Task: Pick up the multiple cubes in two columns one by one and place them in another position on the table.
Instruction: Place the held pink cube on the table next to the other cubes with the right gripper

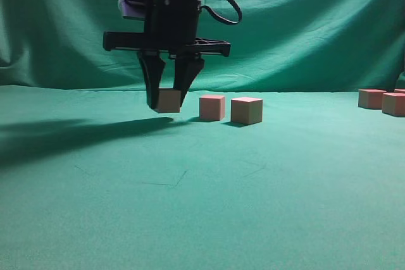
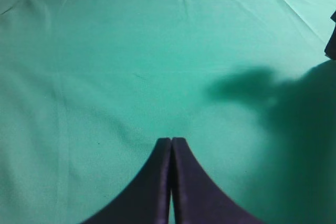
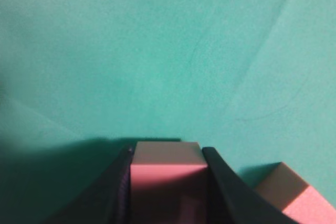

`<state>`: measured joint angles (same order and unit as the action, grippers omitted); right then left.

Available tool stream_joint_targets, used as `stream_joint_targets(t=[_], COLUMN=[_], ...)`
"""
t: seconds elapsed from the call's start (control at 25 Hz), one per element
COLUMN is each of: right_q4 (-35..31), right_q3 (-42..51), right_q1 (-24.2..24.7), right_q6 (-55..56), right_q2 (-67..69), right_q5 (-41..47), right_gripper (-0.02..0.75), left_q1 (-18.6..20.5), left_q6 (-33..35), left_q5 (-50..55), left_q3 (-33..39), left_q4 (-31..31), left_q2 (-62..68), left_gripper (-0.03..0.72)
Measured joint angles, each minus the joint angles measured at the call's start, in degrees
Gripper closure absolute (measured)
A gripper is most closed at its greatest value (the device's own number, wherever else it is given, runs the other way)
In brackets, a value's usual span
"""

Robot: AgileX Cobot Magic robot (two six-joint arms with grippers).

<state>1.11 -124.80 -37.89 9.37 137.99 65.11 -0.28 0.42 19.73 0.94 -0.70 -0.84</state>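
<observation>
My right gripper (image 1: pixel 168 101) reaches across to the left of centre and is shut on a pinkish-tan cube (image 1: pixel 169 100), held low at the green table (image 1: pixel 190 194). I cannot tell whether it touches the cloth. In the right wrist view the cube (image 3: pixel 167 162) sits between the black jaws (image 3: pixel 167 153), with another cube (image 3: pixel 289 192) just to its right. Two more cubes (image 1: pixel 212 107) (image 1: pixel 247 110) stand in a row to the right of the held one. My left gripper (image 2: pixel 171 141) is shut and empty over bare cloth.
Three cubes (image 1: pixel 371 98) (image 1: pixel 393 104) (image 1: pixel 400 91) stand at the far right edge. A draped green backdrop (image 1: pixel 304 23) hangs behind the table. The arm's shadow (image 1: pixel 76 132) falls to the left.
</observation>
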Motion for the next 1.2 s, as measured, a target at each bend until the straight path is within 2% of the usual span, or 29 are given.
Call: stream_joint_targets(t=[0.52, 1.12, 1.16, 1.2], right_q4=[1.58, 1.66, 1.66, 1.66], right_q3=[0.0, 0.0, 0.0, 0.0], right_q1=[0.0, 0.0, 0.0, 0.0], right_q6=[5.44, 5.48, 5.48, 5.48], right_q2=[1.15, 1.15, 1.15, 1.15], right_q5=[-0.04, -0.04, -0.04, -0.04], right_gripper=[0.467, 0.467, 0.402, 0.372], left_q1=[0.0, 0.0, 0.0, 0.0], left_q6=[0.0, 0.0, 0.0, 0.0], left_q5=[0.0, 0.0, 0.0, 0.0], left_q3=[0.0, 0.0, 0.0, 0.0], left_q4=[0.0, 0.0, 0.0, 0.0], left_q2=[0.0, 0.0, 0.0, 0.0], left_gripper=[0.688, 0.688, 0.688, 0.688])
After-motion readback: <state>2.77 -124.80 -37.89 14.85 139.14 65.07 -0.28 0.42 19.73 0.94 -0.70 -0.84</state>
